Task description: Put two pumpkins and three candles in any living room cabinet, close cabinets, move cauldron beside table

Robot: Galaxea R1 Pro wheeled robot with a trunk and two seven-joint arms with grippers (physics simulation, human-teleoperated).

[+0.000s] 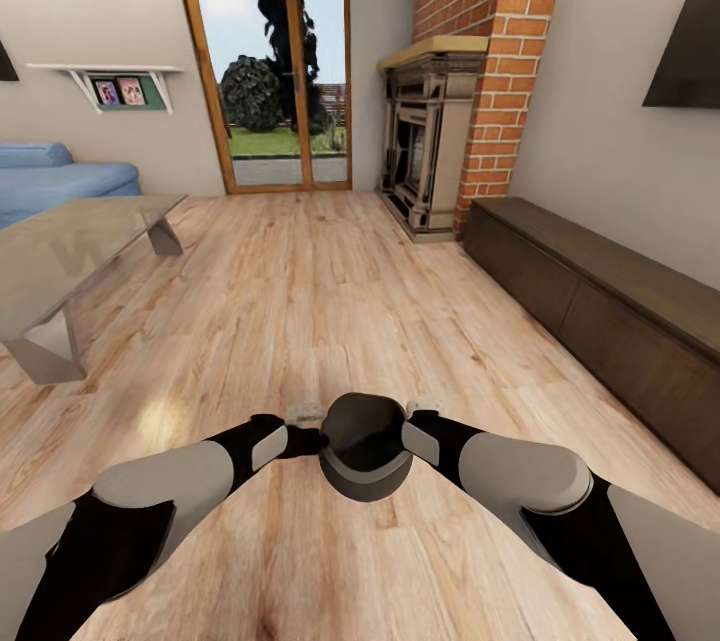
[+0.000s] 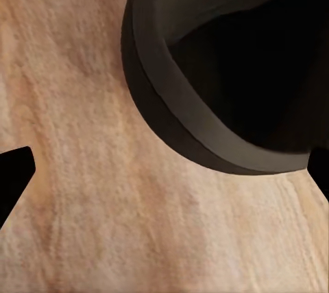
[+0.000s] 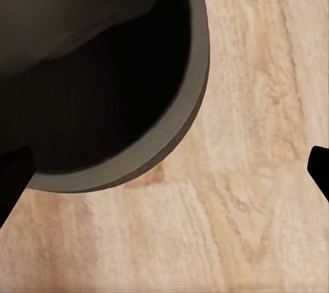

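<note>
The black cauldron sits low in front of me, between my two forearms, over the plank floor. My left gripper is open beside its rim, with one fingertip far from the pot and the other against the cauldron. My right gripper is open too, at the opposite side of the cauldron. The dark-brown cabinet runs along the right wall, its drawer fronts flush. The grey table stands to the left. The pumpkins and candles are out of view.
A blue sofa sits behind the table. A brick fireplace stands at the cabinet's far end, with a black TV above the cabinet. A glass door is straight ahead, and a white wall shelf hangs at left.
</note>
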